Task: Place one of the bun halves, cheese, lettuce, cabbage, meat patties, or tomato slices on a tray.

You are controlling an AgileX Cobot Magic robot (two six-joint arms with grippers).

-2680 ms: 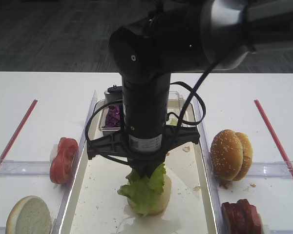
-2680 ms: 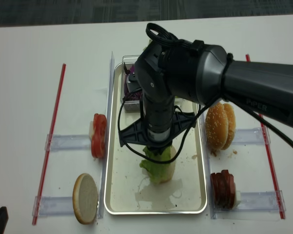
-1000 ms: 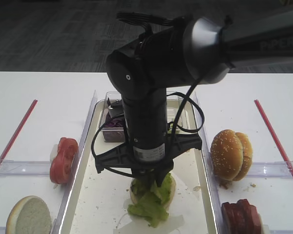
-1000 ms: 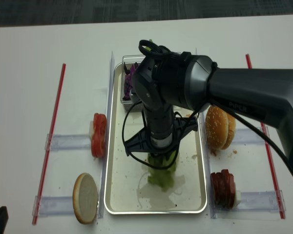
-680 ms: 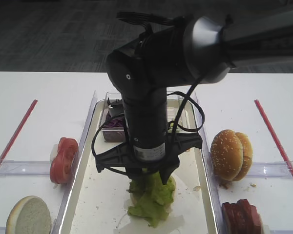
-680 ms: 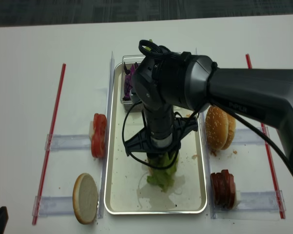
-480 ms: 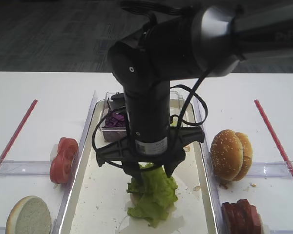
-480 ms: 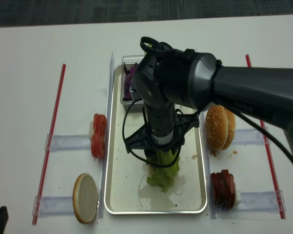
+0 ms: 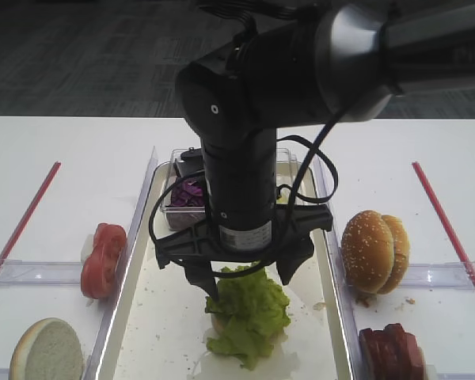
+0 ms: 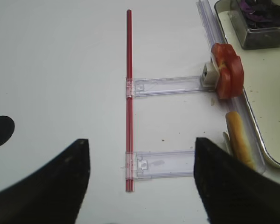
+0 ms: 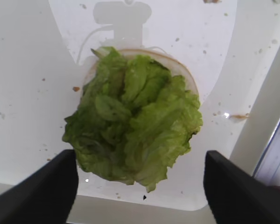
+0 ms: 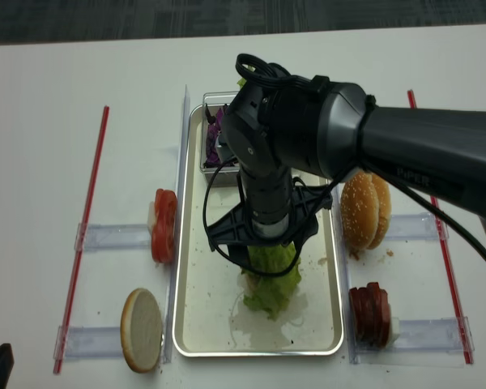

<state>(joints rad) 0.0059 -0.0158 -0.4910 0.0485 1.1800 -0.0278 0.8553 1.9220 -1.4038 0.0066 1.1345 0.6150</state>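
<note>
Exterior high: the right gripper (image 9: 247, 277) hangs over the lettuce (image 9: 248, 313), fingers spread and off the leaves; the lettuce lies on a bun half in the tray (image 9: 134, 313).

Right wrist: lettuce (image 11: 133, 135) rests free between the parted fingers (image 11: 51, 186), so lifting straight up looks clear.

Left wrist: the left fingers (image 10: 46, 182) stand apart over bare desk (image 10: 56, 70), gripping nothing, tomato slices (image 10: 227, 72) beside the tray rim.

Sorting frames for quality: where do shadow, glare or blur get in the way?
Right wrist: gripper shadow falls on the tray above the sharp lettuce; fingers blurred dark. Exterior high: arm blocks the tray's middle. Left wrist: tomato slices clear, near fingers out of focus.
</note>
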